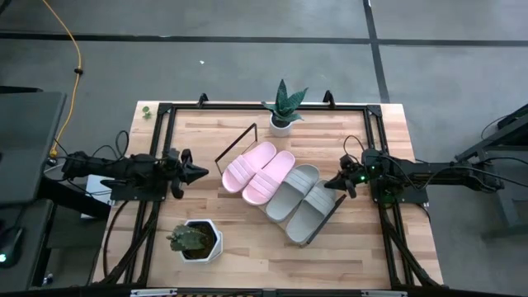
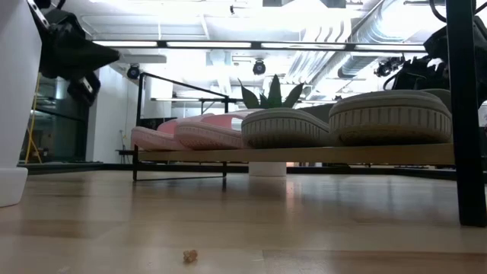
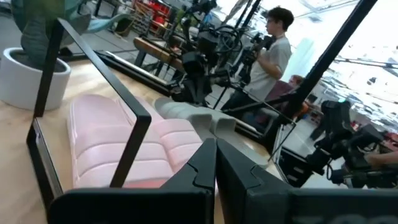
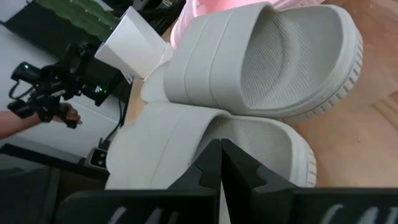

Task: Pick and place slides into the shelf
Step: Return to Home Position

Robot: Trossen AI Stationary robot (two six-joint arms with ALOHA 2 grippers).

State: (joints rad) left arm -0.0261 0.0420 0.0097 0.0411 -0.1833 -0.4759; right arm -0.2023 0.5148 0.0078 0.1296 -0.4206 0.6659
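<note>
All four slides lie side by side, soles down, on the shelf (image 1: 318, 235), a light-wood board with black wire end frames set slantwise on the table. The two pale pink slides (image 1: 257, 172) (image 3: 118, 146) take its far-left half, the two light grey slides (image 1: 301, 202) (image 4: 261, 68) its near-right half. In the low view the slides (image 2: 289, 125) sit in a row above the board. My left gripper (image 1: 200, 172) (image 3: 216, 163) hovers shut, left of the pink pair. My right gripper (image 1: 332, 183) (image 4: 219, 163) hovers shut, just right of the grey pair. Neither touches anything.
A spiky plant in a white pot (image 1: 283, 111) stands at the far edge. A second white pot with a plant (image 1: 196, 241) stands near the left front. A black frame (image 1: 375, 148) borders the tabletop. A person (image 3: 273, 53) stands beyond the table. A crumb (image 2: 190, 256) lies on the wood.
</note>
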